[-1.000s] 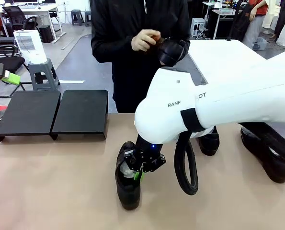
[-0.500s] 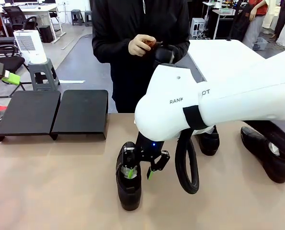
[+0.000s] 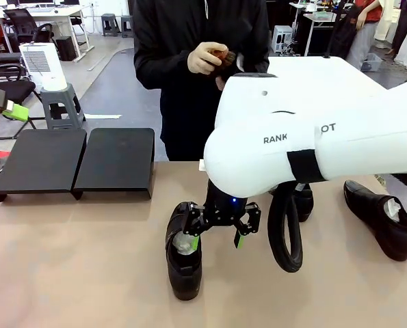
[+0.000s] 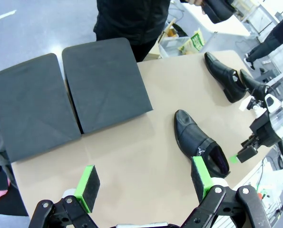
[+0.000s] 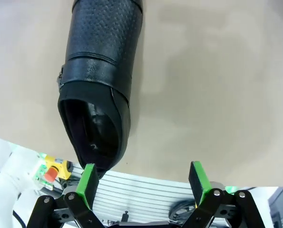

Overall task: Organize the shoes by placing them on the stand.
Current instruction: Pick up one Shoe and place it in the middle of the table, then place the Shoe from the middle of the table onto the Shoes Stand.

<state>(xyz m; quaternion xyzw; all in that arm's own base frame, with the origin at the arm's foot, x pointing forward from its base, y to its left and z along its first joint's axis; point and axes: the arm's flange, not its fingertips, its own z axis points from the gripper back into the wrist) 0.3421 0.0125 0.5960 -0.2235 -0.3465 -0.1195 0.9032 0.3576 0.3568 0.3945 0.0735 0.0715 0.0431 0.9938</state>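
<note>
Glossy black leather dress shoe (image 3: 184, 266) lies low centre on your tan bench (image 3: 80, 273), well apart from the matte black stand (image 3: 114, 160) at upper left; your right pincer (image 3: 215, 240) gapes wide, empty, one pad (image 5: 88, 183) by its collar, so a careless move may knock it askew.

Black leather shoe (image 5: 101, 71) just beside my right claw (image 5: 142, 179), toe pebbled with fine perforations, band behind it smooth with a soft sheen, matt tan table (image 5: 203, 71) under the claw, my pads (image 5: 88, 184) matt green, arm shell (image 3: 285, 143) glossy white plastic, stand (image 4: 103, 80) well beyond the claw, matt black
</note>
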